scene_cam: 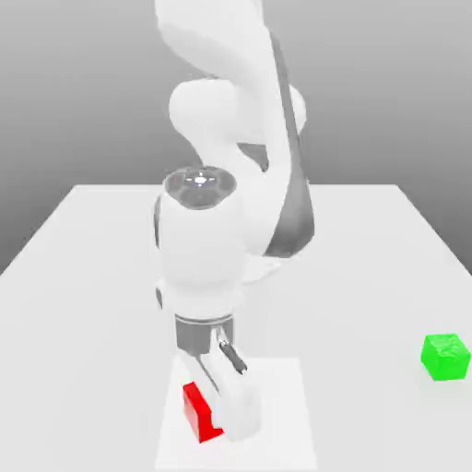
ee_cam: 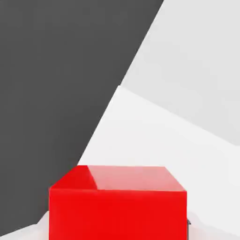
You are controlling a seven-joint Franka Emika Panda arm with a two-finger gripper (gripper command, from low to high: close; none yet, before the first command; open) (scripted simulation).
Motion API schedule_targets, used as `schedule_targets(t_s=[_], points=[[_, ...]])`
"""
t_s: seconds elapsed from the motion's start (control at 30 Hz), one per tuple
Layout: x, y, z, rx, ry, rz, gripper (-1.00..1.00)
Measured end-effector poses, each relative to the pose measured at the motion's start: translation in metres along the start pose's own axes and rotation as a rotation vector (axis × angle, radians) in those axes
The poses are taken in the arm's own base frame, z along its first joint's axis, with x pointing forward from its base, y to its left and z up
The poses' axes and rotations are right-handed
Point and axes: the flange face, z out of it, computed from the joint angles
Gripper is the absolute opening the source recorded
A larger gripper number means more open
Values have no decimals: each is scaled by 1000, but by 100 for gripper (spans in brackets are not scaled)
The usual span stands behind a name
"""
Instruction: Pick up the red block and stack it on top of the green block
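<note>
Obstacles: small glossy bright-green cube (scene_cam: 446, 357) near exterior view's right table edge | Free room: bare white tabletop (scene_cam: 369, 277) between it and small glossy bright-red cube (scene_cam: 195, 408), well apart

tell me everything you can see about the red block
The red block is a small glossy bright-red cube with plain faces, a pale sheen on its top. It sits upright and level on the white table, near the front edge in the exterior view, far from the green block at the exterior view's right. The claw is down at it and shut on it, hiding its right side.
</note>
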Motion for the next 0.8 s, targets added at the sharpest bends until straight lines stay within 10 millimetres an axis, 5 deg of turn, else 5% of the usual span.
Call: schedule_targets(t_s=[0.23, 0.4, 0.7, 0.73, 0.8], points=[[-162, 77, -20, -1, -9, -481, -100], [-278, 200, -32, -2, -1, -936, -100], [-288, 215, 20, 1, -2, -990, -100], [-288, 215, 28, -1, 0, -991, 100], [-288, 215, 28, -1, 0, -991, 100]])
